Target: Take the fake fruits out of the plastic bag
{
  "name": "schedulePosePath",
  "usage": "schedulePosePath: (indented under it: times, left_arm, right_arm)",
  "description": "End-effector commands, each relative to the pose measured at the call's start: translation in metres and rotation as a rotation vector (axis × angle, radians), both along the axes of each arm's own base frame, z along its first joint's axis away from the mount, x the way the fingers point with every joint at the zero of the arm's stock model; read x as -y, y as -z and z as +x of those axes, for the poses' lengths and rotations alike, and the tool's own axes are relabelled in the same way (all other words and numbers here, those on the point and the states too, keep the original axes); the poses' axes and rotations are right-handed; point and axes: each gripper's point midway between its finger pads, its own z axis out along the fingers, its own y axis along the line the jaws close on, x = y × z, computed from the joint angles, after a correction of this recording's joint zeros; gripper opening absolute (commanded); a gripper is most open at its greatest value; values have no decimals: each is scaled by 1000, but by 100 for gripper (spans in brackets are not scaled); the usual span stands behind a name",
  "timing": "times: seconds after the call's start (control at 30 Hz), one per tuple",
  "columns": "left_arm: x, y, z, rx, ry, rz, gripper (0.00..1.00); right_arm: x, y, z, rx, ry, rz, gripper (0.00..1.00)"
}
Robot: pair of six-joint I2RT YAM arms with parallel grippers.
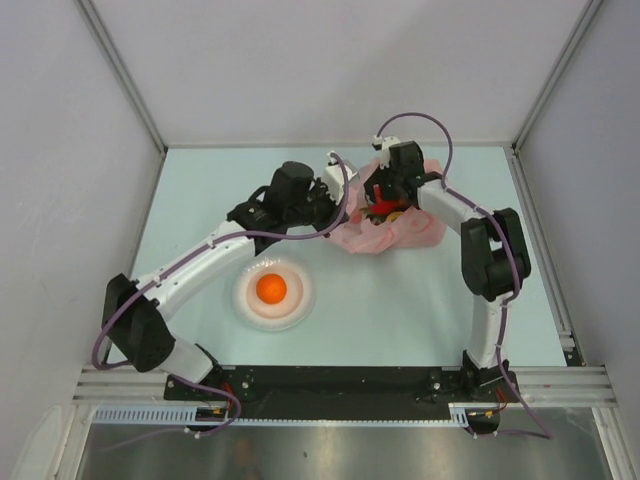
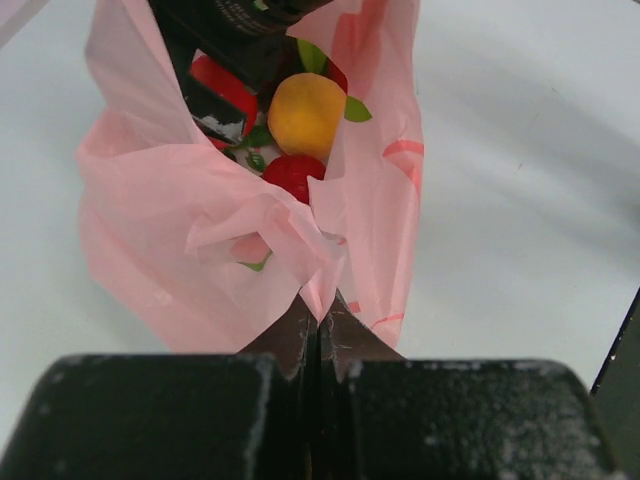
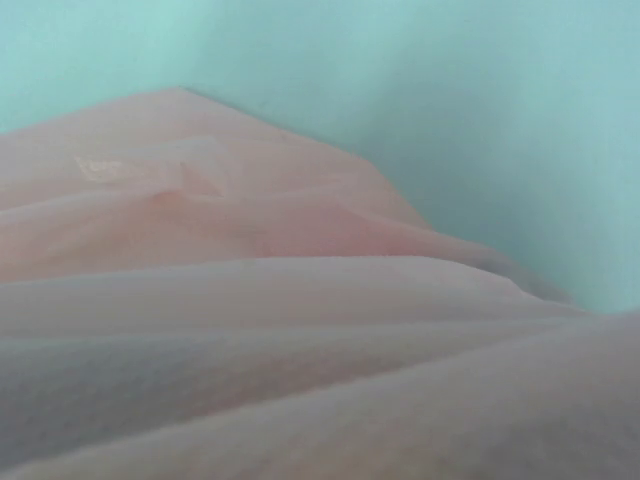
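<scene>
**Left tool (image 2: 320,335) pinches bag (image 2: 160,250); fruit left inside**

Its jaws are pressed together on the pink rim. Beyond lie a red fruit (image 2: 293,172) and a yellow fruit (image 2: 305,115). The right tool (image 1: 385,195) reaches in, spread wide. Next, likely, it must close on one fruit and lift it clear. An orange ball (image 1: 271,289) sits on the plate (image 1: 245,305), at eight o'clock from the bag. The tabletop (image 1: 400,310) is pale green, between grey walls (image 1: 60,150).

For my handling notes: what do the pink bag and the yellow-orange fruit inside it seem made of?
The pink bag: thin plastic film, it seems; translucent, crinkled, folding softly at its pinched edge. The yellow-orange fruit: probably moulded plastic, though the look leaves it open; smooth, evenly coloured, faint sheen.
</scene>
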Motion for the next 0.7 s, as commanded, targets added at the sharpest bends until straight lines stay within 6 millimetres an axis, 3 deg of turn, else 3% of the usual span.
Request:
schedulePosePath:
  times: [0.0,0.13,0.2,0.27,0.3,0.33,0.4,0.43,0.5,0.53,0.6,0.63,0.67]
  left_arm:
    - [12,-19,2,5,22,-50,0]
    - [13,-18,5,8,15,-44,0]
    - [13,-17,7,11,9,-41,0]
    - [12,-18,9,18,3,-39,0]
    - [11,-18,11,23,-9,-35,0]
    - [11,-17,14,25,-20,-35,0]
    - [8,-16,19,23,-40,-39,0]
    - [10,-14,21,6,-49,-49,0]
    - [9,-20,29,-7,-68,-78,0]
    - [10,-19,32,-12,-69,-79,0]
    - [9,-31,42,-19,-94,-119,0]
    - [10,-31,46,-24,-98,-121,0]
    - [9,-41,52,-10,-108,-139,0]
  right_arm:
    - [-21,8,15,-5,-47,33,94]
    - [-21,23,20,-13,-26,-12,95]
    - [-20,18,24,4,-19,-14,70]
    - [-20,3,27,34,-24,-10,53]
    - [-18,-5,26,39,-27,-10,48]
    - [-18,-29,23,73,-44,5,45]
    - [-15,-52,10,75,-63,34,42]
    - [-15,-82,-1,107,-84,55,41]
    - [-15,-95,-27,72,-127,66,41]
    - [-12,-120,-42,105,-134,79,41]
    - [-10,-129,-69,67,-167,83,41]
    - [-9,-148,-84,92,-187,97,41]
    - [-7,-145,-100,67,-216,86,41]
